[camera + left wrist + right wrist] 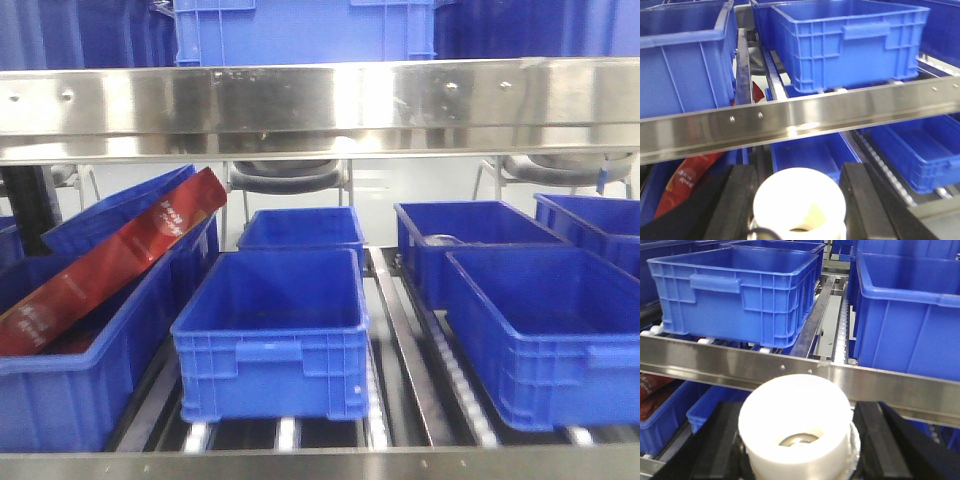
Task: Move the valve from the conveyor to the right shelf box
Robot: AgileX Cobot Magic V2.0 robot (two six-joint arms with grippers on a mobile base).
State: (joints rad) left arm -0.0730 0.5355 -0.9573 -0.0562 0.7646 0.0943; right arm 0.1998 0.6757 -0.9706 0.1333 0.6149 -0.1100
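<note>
A white, round, hollow valve (799, 200) sits between the black fingers (737, 200) of my left gripper (797, 171), which is shut on it. In the right wrist view a second white valve (795, 420) is held the same way by my right gripper (797, 407). Both grippers hover in front of the steel shelf rail (740, 365). Blue shelf boxes stand behind it, with a large box (905, 335) on the right. The front view shows no gripper. The conveyor is out of view.
The shelf has roller tracks and several open blue boxes, among them a middle one (270, 365) and a right one (540, 370). A red package (110, 260) leans in the left box. A steel beam (320, 100) crosses above, with more boxes on the upper level (850, 50).
</note>
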